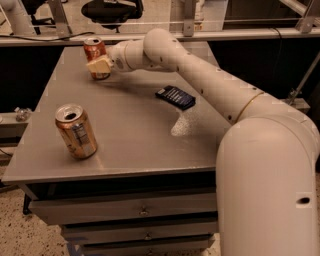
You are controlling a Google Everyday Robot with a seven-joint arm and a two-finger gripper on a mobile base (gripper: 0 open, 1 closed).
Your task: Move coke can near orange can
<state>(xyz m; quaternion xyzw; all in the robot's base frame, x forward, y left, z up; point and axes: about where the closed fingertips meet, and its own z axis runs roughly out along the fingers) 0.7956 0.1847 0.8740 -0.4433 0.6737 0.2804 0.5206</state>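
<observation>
**A robotics lab or office workroom**

A flat grey metal table (130, 145) with steel drawers (125, 210) beneath it stands on a speckled hard floor (15, 235). Behind the table, a black swivel office chair (112, 10) sits past a metal rail (200, 36). A large white robot arm (210, 85) reaches over the table, its cream claw (100, 65) at the far left corner.

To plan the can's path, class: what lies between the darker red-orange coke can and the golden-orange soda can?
Only bare grey tabletop, in the camera view. The cream gripper is at the coke can; the flat dark packet lies aside.
</observation>
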